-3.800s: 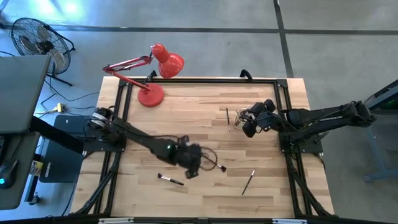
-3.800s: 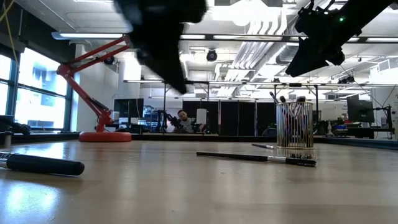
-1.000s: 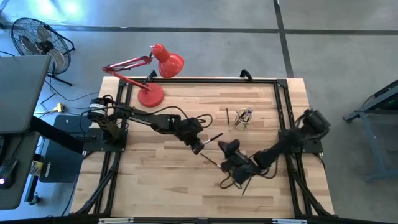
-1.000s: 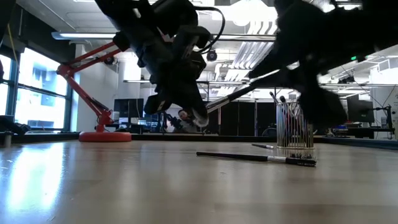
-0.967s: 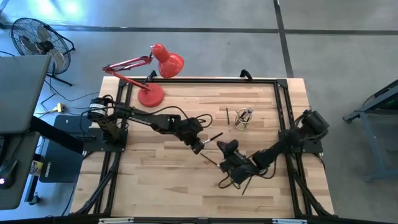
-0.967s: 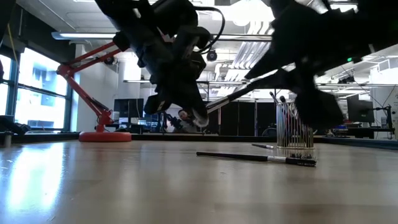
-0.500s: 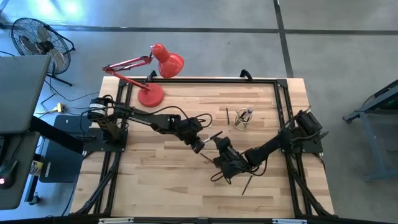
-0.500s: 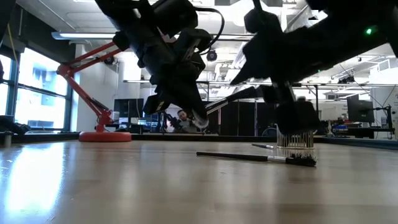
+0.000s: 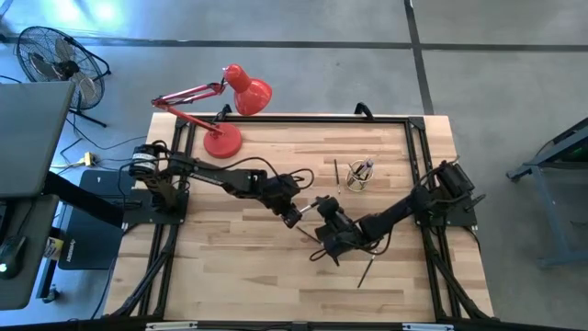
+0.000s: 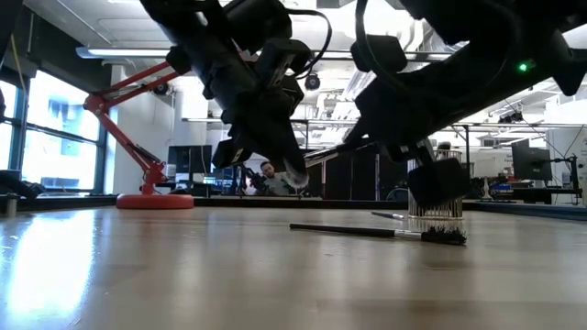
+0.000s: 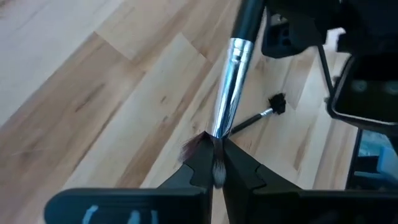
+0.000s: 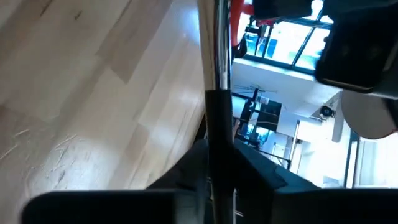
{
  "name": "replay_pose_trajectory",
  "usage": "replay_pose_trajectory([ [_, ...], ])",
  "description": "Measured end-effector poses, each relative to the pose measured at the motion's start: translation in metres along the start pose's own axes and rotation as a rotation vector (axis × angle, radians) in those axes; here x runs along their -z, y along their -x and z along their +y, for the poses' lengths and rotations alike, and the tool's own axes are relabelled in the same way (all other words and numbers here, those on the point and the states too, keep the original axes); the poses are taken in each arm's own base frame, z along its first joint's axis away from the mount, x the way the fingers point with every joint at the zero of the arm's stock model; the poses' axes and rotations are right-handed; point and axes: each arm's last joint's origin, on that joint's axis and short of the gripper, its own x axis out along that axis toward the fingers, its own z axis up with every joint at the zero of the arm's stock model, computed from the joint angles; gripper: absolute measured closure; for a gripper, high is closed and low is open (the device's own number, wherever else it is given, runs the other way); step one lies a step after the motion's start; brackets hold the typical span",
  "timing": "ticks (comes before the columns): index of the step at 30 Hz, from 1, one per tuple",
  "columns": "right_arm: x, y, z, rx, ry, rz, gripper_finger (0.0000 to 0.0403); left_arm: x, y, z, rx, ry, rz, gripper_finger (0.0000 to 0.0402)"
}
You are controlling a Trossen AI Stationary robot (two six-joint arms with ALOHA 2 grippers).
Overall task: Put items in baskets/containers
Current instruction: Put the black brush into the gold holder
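One makeup brush (image 9: 312,205), with a silver ferrule and a dark handle, hangs slanted above the table's middle, and both grippers are shut on it. My left gripper (image 9: 294,215) is at its bristle end and my right gripper (image 9: 322,210) is on its handle. The glass cup (image 9: 360,176) stands on its base toward the far right with several brushes upright in it. Loose brushes lie flat on the wood: one (image 9: 336,173) beside the cup, one (image 9: 366,269) near the front, and one (image 10: 376,231) ahead of the cup in the low view. My left gripper pinches the brush's bristle end (image 11: 216,155), just below the silver ferrule, between its two fingertips. The brush rises away from the fingers, clear of the table. My right gripper pinches the dark handle (image 12: 217,118) between its two fingers, just past the ferrule. The fingers lie across the handle, and the brush is lifted clear.
A red desk lamp (image 9: 225,110) stands at the far left corner. A black frame (image 9: 418,165) runs along the table's edges. Bare wood lies at the near left. A person shows far off in the room (image 10: 268,172).
My right gripper has moved from the far right toward the table's left and near side, down to the brush that my left gripper holds in the air. The brush handle now sits between its fingers. The left gripper and the brush have also moved.
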Motion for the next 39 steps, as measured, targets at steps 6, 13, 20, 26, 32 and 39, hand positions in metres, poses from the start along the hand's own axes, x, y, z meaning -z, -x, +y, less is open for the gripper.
replay_pose_trajectory([
  [6, 0.000, 0.000, 0.001, -0.004, -0.012, -0.002, 0.0366, 0.000, 0.000, -0.001, 0.009, -0.034, 0.002, 0.0383],
  [13, 0.003, 0.000, 0.003, -0.015, -0.074, 0.012, 0.0366, -0.003, 0.000, -0.004, 0.037, -0.096, -0.027, 0.0381],
  [20, 0.005, 0.002, 0.007, -0.040, -0.130, 0.015, 0.0366, -0.004, 0.000, -0.003, 0.039, -0.102, -0.036, 0.0380],
  [26, 0.005, 0.002, 0.008, -0.059, -0.130, 0.003, 0.0366, -0.004, 0.000, -0.003, 0.038, -0.123, -0.038, 0.0349],
  [32, 0.007, 0.002, 0.010, -0.075, -0.104, 0.007, 0.0363, -0.007, 0.001, -0.002, -0.018, -0.142, -0.107, 0.0283],
  [39, 0.016, 0.008, 0.018, -0.112, -0.226, 0.058, 0.0364, -0.018, 0.018, 0.002, -0.064, -0.151, -0.162, 0.0256],
])
